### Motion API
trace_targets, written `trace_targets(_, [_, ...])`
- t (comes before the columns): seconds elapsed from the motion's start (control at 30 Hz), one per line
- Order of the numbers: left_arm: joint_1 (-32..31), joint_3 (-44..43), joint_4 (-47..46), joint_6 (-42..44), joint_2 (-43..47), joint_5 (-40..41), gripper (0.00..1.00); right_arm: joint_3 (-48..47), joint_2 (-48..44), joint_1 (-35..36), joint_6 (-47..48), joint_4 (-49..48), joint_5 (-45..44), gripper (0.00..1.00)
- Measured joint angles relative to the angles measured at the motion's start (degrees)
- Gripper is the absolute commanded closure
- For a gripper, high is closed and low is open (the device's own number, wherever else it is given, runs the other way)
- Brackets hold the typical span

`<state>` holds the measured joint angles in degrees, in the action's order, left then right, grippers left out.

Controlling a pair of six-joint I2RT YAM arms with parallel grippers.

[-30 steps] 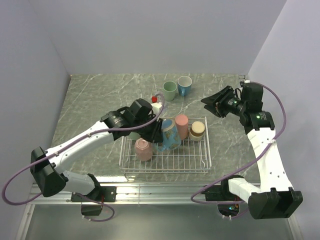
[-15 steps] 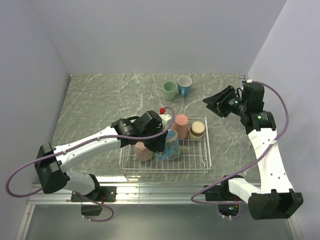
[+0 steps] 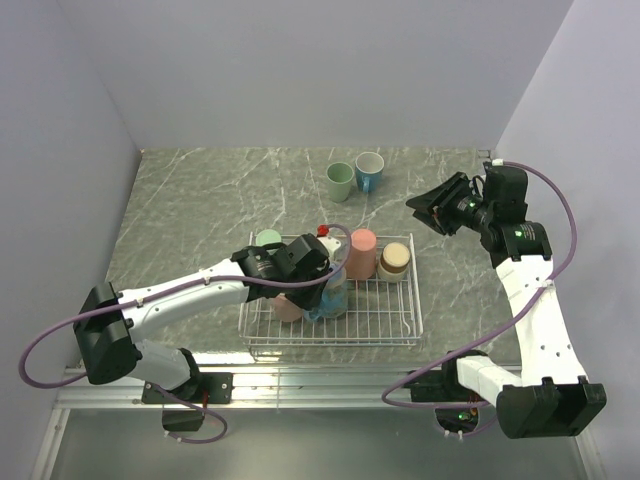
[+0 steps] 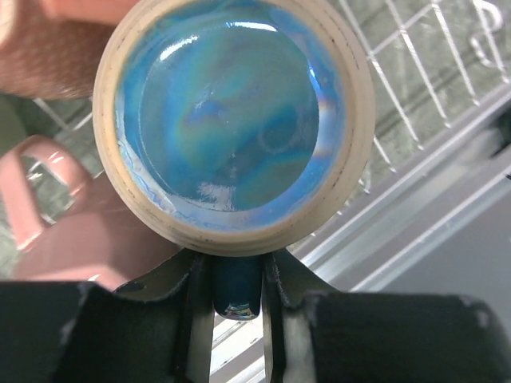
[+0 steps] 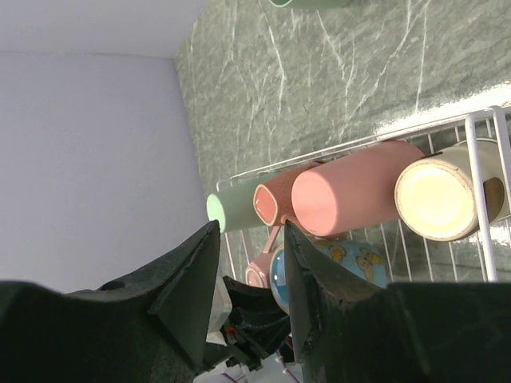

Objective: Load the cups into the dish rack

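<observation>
The left gripper, clenched on the blue mug by its handle in the dish rack's near-left part, should seat it on the wires, clear of the pink mug, while the right gripper hangs released

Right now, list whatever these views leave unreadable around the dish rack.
Top view: the left arm covers most of the pink mug.
Left wrist view: the blue mug in the left end effector fills the upper middle of the frame, hiding whether it rests on the dish rack.
Right wrist view: top edge cuts off one sage cup.
</observation>
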<state>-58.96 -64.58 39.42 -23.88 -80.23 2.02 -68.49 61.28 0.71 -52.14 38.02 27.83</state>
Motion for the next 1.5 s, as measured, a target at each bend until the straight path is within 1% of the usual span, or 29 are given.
trace_targets(0.23, [0.0, 0.4, 2.3, -1.3, 1.0, 4.3, 1.0, 0.0, 0.0, 0.0, 1.2, 0.4, -0.5, 0.55])
trace_targets(0.43, [0.0, 0.5, 5.6, -1.5, 1.6, 6.4, 1.0, 0.0, 0.0, 0.0, 3.3, 1.4, -1.9, 0.55])
trace_targets(0.53, [0.0, 0.5, 6.3, -1.5, 1.6, 7.1, 0.83, 0.0, 0.0, 0.0, 3.8, 1.7, -2.2, 0.55])
trace_targets(0.57, [-0.1, 0.5, 6.4, -1.5, 1.6, 7.2, 0.73, 0.0, 0.0, 0.0, 3.9, 1.8, -2.3, 0.55])
trace_targets(0.63, [-0.3, 0.5, 6.4, -1.5, 1.6, 7.3, 0.62, 0.0, 0.0, 0.0, 4.2, 1.9, -2.5, 0.55])
trace_targets(0.67, [-0.4, 0.5, 6.8, -1.7, 1.6, 7.3, 0.52, 0.0, 0.0, 0.0, 4.3, 1.9, -2.7, 0.55])
trace_targets(0.73, [-0.7, 0.5, 7.6, -2.2, 1.5, 6.7, 0.41, 0.0, 0.0, 0.0, 4.5, 1.9, -2.9, 0.55])
trace_targets(0.77, [-0.9, 0.5, 7.7, -2.4, 1.5, 6.6, 0.33, 0.0, 0.0, 0.0, 4.7, 1.9, -3.0, 0.55])
trace_targets(0.87, [-1.2, 0.5, 8.1, -2.5, 1.6, 4.7, 0.22, 0.0, 0.0, 0.0, 5.1, 2.0, -3.1, 0.55])
trace_targets(0.97, [-1.2, 0.5, 8.3, -2.7, 2.2, 2.0, 0.17, 0.0, 0.0, 0.0, 5.3, 2.0, -3.2, 0.55])
trace_targets(1.2, [-1.3, -0.9, 10.1, -3.2, 6.7, -1.4, 0.1, 0.0, 0.2, 0.0, 6.0, 1.9, -3.5, 0.55])
trace_targets(1.33, [-1.4, -4.7, 11.3, -3.5, 7.6, -2.9, 0.05, -0.2, 2.0, 0.0, 6.4, 1.7, -3.4, 0.55])
trace_targets(1.4, [-1.4, -7.8, 11.7, -3.7, 7.6, -3.6, 0.02, -1.2, 4.3, 0.0, 6.5, 1.5, -3.1, 0.55])
trace_targets(1.5, [-1.3, -12.2, 11.5, -3.8, 7.6, -3.9, 0.01, -4.3, 9.6, 0.0, 6.8, 0.5, -3.1, 0.55])
